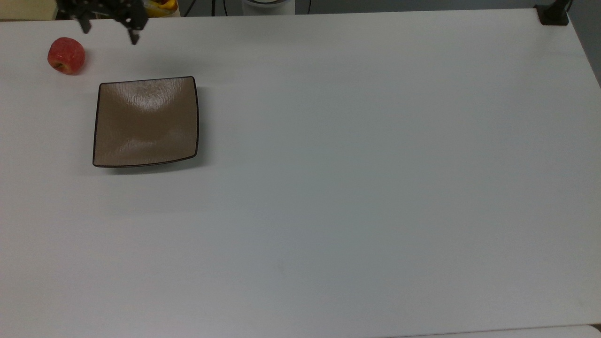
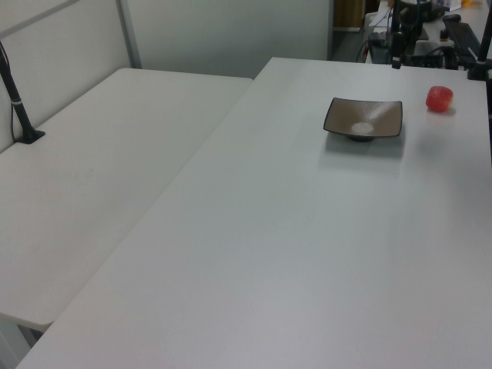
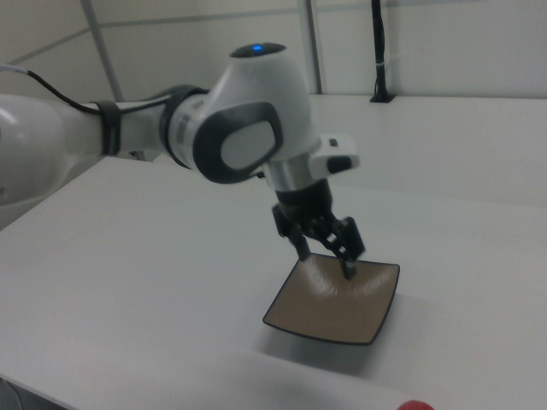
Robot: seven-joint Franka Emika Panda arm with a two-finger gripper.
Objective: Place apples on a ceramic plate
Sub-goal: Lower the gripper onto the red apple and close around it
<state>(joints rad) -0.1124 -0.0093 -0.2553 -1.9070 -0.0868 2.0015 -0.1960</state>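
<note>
White matte tabletop (image 1: 357, 188) is filling the scene, with a second white table (image 2: 100, 169) butting against it on the left view's left and a black clamp post (image 1: 553, 14) sitting at the top view's far right corner. Square glossy tan-brown ceramic plate with a thin dark rim (image 1: 146, 121) is sitting flat on the table toward the top view's left, nothing on it. Small round red apple with a yellowish patch (image 1: 66, 55) is resting on the bare table, well apart from the plate, off its upper-left corner in the top view; in the left view it is lying to the plate's right (image 2: 440, 98). Black two-finger gripper (image 1: 110, 29) is hanging in the air near the table's far edge, beyond apple and plate in the top view, fingers spread wide and holding nothing. White Franka arm (image 3: 214, 128) is reaching over the table in the right view, gripper (image 3: 327, 254) pointing down.
</note>
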